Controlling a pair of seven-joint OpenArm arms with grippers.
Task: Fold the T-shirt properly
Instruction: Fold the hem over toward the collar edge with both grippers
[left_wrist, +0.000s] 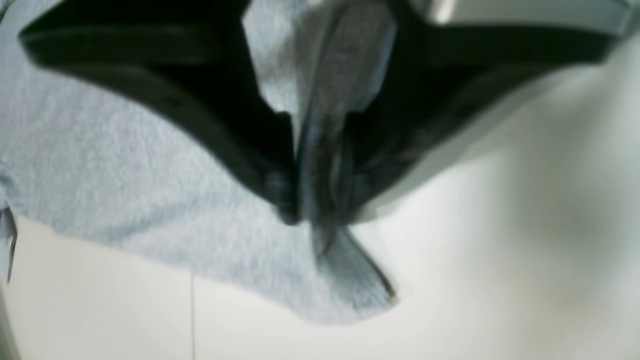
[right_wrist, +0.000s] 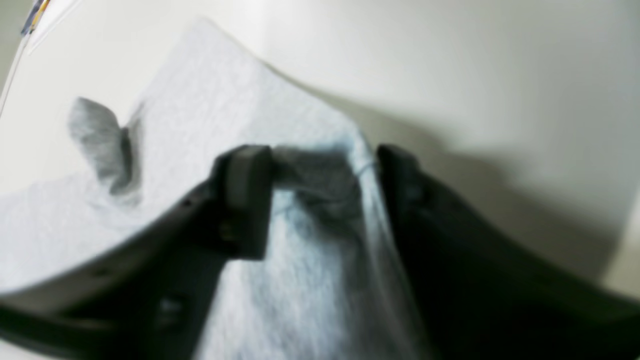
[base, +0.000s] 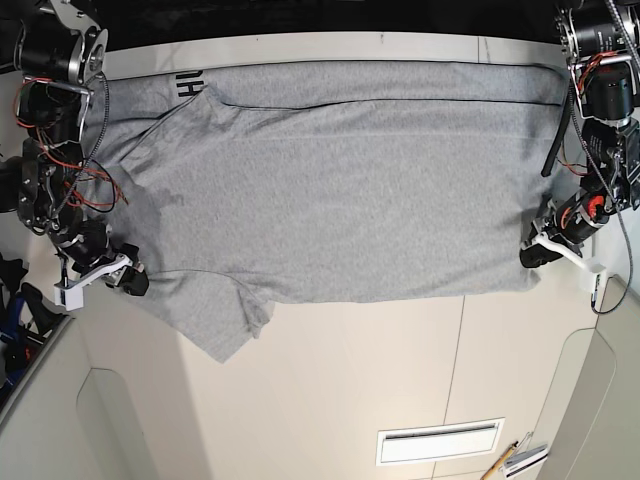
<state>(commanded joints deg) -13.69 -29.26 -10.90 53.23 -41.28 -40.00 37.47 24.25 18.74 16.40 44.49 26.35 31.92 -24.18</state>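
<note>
The heather-grey T-shirt (base: 340, 180) lies spread wide across the white table, plain side up. A strip of black lettering (base: 188, 85) shows at its far left edge, and one sleeve (base: 228, 322) points toward the front. My left gripper (base: 530, 258) is at the shirt's right front corner. In the left wrist view it (left_wrist: 315, 217) is shut on a pinch of the T-shirt (left_wrist: 100, 165). My right gripper (base: 132, 282) is at the left front edge. In the right wrist view it (right_wrist: 322, 175) holds a bunched ridge of the T-shirt (right_wrist: 210, 110) raised off the table.
A slotted white vent (base: 440, 442) is set into the table (base: 340, 380) near the front, with pens (base: 510, 460) beside it. Cabled arm bases stand at the far left (base: 50, 60) and far right (base: 600, 60) corners. The table edge runs down the left.
</note>
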